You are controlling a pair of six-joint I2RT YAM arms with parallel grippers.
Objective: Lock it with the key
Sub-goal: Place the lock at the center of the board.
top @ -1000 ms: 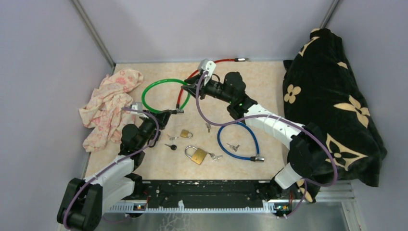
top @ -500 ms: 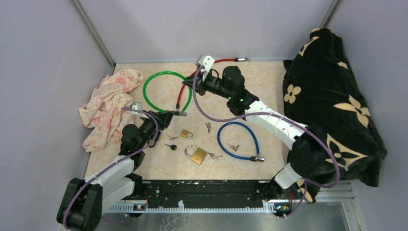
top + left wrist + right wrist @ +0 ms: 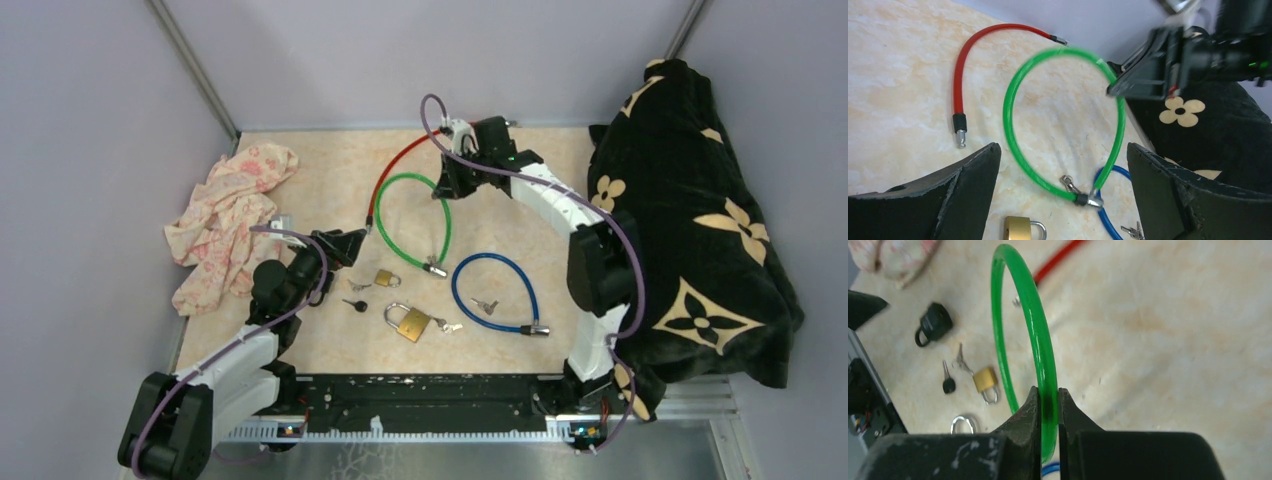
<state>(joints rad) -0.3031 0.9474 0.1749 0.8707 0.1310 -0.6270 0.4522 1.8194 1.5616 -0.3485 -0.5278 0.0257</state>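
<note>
While the right pincer (image 3: 1049, 401) is working: it is clamping shut on the green cable (image 3: 1006, 110), pinching the far part of the loop between both pads above the table (image 3: 330, 150).
Green cable: the loop is reaching back toward the robot, and its metal lock end (image 3: 1090, 200) appears to be hanging just above the table near the blue cable (image 3: 490, 257).
Key: a small key (image 3: 1067, 182) is lying right at that lock end; whether it is sitting in the lock I cannot tell.
Left pincer (image 3: 1063, 147): it is standing wide open and holding nothing, facing the loop from the near left, apart from the lock end.
Step in hand: by my reading, the right arm is lowering the cable to lay it down on the table.
Doing it well: the right grip should be holding the loop steady without swinging. The left pincer should be staying clear of the cable as it comes down.
Risk: the red cable (image 3: 955, 75) and the small brass padlock (image 3: 385, 278) are lying near and could be getting snagged.
</note>
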